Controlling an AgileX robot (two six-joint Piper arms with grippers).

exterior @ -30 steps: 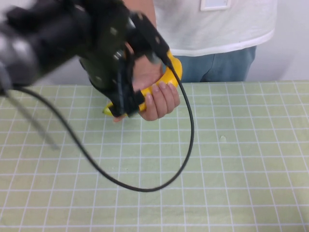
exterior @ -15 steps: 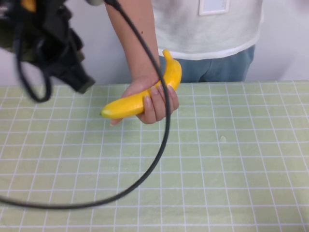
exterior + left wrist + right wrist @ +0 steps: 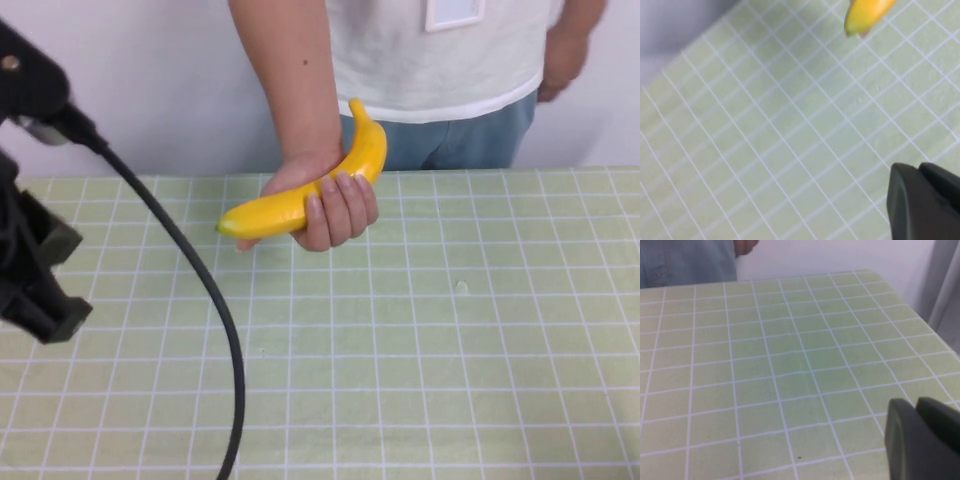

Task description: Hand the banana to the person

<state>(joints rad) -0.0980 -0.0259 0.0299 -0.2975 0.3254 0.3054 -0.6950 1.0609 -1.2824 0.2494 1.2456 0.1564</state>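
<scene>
Banana (image 3: 300,195) lay in the person's hand (image 3: 320,205) above the mat's (image 3: 450,350) far edge, handover judged complete; left gripper (image 3: 35,280) stood well apart, empty, shut; right gripper (image 3: 922,440) likewise; next: park arms.

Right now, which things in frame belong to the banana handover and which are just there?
Job:
banana, held in the person's hand
person
left gripper, over the table's left side
right gripper, low over the mat

Just there:
black cable
grid mat
</scene>
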